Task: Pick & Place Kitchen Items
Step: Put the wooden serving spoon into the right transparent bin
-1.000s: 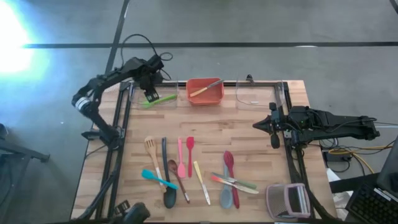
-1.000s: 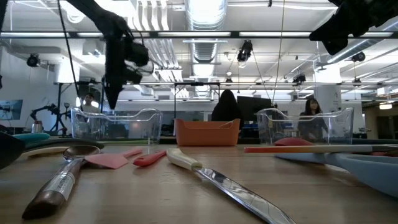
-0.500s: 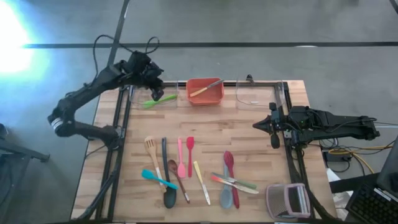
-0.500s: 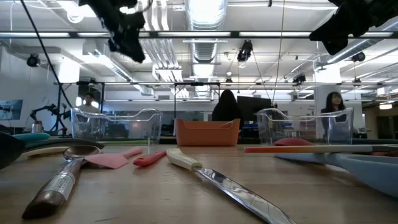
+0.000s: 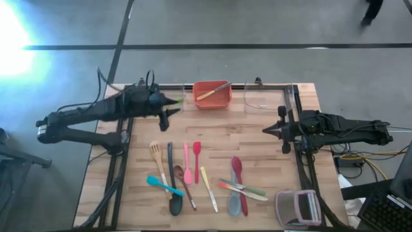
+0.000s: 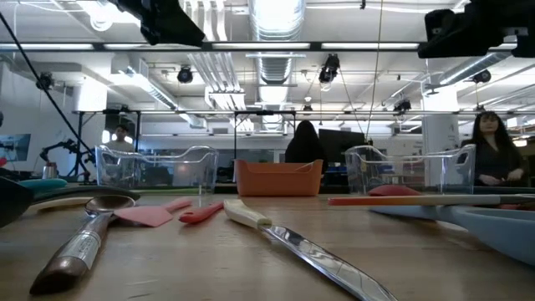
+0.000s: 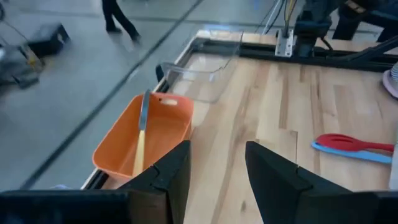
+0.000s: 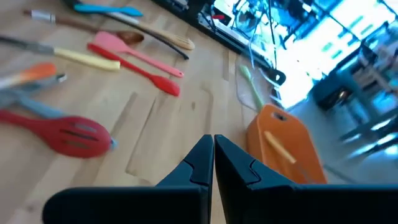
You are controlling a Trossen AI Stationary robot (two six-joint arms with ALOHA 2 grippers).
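Since a second ago the left gripper has pulled back from the clear bin at the table's 11 o'clock corner and swung higher toward centre; the green utensil it hung over now lies in that bin. Its fingers stand parted and empty. The right gripper, clenched on nothing, waits at the 3 o'clock edge.

Judgement: one placement is finished and the left arm is between picks. Remaining utensils lie in a loose row from 7 to 5 o'clock, several crossing or touching; the red spatula lies just beside the pink one.

The next move calls for a descent over a single handle, jaws set across it.

Open room: bare wood at centre gives free travel. Hazards: the orange bin at 12 o'clock, and frame rails along both sides.
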